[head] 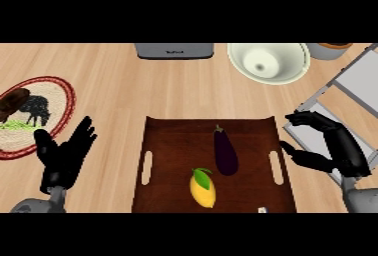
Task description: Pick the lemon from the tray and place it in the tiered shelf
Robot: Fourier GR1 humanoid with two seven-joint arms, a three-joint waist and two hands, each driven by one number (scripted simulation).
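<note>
The lemon (203, 188) lies in the brown tray (170, 150), toward its near edge and slightly left of centre, with its leafy stem end pointing to the far side. An eggplant (225, 152) lies just beside it on the far-right side, lengthwise, its lower end close to the lemon's stem; whether the two touch cannot be told. The right hand (328, 147) hangs off the tray's right edge, over the near-left corner of the tiered shelf (354, 80), its fingers and thumb spread apart and holding nothing. The left hand (65, 150) rests open off the tray's left edge, fingers up, next to a patterned plate (55, 107). A white bowl (267, 62) and a grey appliance (175, 50) stand along the counter's far edge. Judgement: the pick is not yet begun, and the step in hand is the reach toward the lemon. To do it well, the right hand should cross the tray's right rim and come down over the lemon from the near-right side, away from the eggplant, so that the fingers close across the fruit's narrow width without nudging its neighbour. The rim and the handle slot on that side call for clearance on the way in and out.
</note>
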